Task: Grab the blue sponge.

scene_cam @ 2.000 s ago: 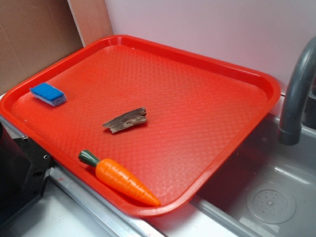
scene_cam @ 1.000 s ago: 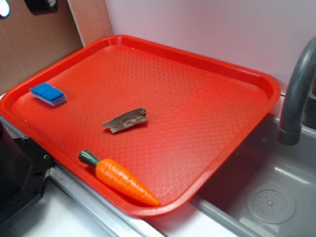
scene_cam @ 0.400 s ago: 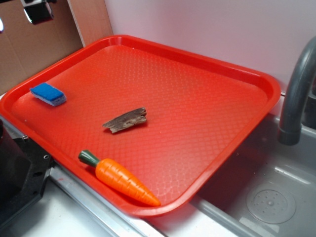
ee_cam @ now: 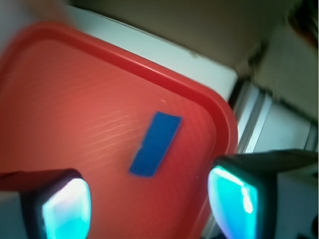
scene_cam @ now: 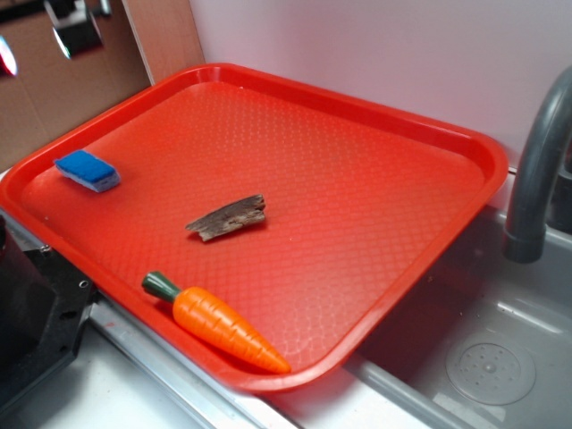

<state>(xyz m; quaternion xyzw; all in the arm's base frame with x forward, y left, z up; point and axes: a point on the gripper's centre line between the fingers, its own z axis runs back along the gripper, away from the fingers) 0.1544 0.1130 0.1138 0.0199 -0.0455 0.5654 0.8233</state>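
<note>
The blue sponge [scene_cam: 87,170] lies flat near the left corner of the red tray [scene_cam: 487,156]. In the wrist view the blue sponge [ee_cam: 155,144] shows from above, close to the tray's rim [ee_cam: 149,64]. My gripper [scene_cam: 76,27] is high at the top left of the exterior view, above and behind the sponge, only partly in frame. In the wrist view the gripper [ee_cam: 149,206] is open and empty, its two fingertips wide apart, with the sponge just ahead of the gap.
A brown piece of bark [scene_cam: 227,217] lies mid-tray. An orange toy carrot [scene_cam: 219,324] lies near the tray's front edge. A grey faucet [scene_cam: 536,170] and sink basin [scene_cam: 487,357] are at the right. Cardboard [scene_cam: 54,80] stands behind the tray's left corner.
The gripper has come into view at the top left and moved lower and rightward toward the sponge's side. The sponge, bark and carrot have not moved.
</note>
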